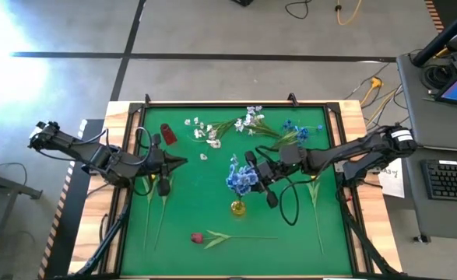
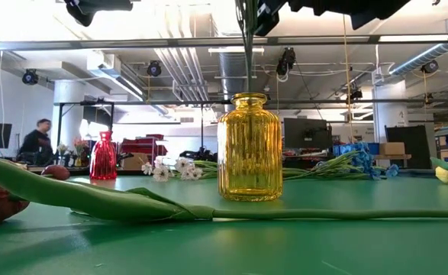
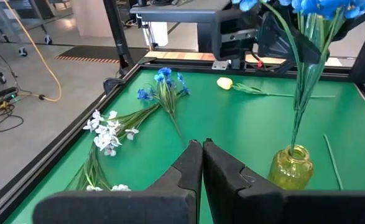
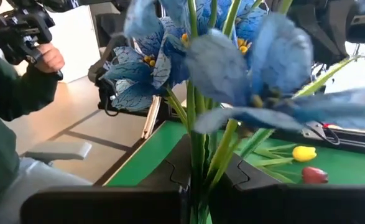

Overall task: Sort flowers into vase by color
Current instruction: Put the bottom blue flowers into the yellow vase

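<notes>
Blue flower (image 1: 241,178) stem over yellow vase (image 1: 237,208) — right fingertips hidden

Left wrist view: closed left gripper (image 3: 202,163) facing the green table (image 3: 188,118).
Blue flower stem (image 3: 303,93) stands in the yellow vase (image 3: 290,167) (right gripper (image 3: 247,34) above); white sprays (image 3: 107,134), blue flowers (image 3: 163,87) and yellow tulip (image 3: 225,83) lie beyond.
</notes>
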Motion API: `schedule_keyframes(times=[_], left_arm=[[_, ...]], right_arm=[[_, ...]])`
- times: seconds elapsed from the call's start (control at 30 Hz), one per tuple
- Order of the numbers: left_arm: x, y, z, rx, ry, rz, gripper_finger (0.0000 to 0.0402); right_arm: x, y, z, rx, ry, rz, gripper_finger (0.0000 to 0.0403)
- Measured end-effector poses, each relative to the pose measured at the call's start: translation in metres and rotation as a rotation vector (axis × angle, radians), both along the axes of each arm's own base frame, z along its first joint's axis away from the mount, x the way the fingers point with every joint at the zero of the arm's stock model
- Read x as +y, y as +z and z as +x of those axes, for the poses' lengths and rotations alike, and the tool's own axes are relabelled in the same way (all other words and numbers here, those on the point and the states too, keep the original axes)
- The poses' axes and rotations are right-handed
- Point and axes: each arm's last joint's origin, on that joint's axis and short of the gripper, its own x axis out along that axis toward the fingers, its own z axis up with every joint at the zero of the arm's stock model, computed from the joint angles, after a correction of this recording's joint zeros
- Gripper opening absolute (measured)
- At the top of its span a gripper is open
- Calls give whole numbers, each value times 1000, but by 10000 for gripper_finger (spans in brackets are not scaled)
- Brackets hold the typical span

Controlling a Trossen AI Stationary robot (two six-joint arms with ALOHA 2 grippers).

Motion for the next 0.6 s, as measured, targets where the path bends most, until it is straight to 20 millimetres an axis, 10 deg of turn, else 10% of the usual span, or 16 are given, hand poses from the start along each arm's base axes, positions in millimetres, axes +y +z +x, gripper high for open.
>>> schedule_keyframes(times=[0.33, 0.6], left_arm=[[0, 0, 0, 1, 0, 1, 0], [0, 0, 0, 1, 1, 1, 0]], right_arm=[[0, -2, 1, 19, -3, 9, 24], [-1, -6, 1, 59, -50, 9, 109]])
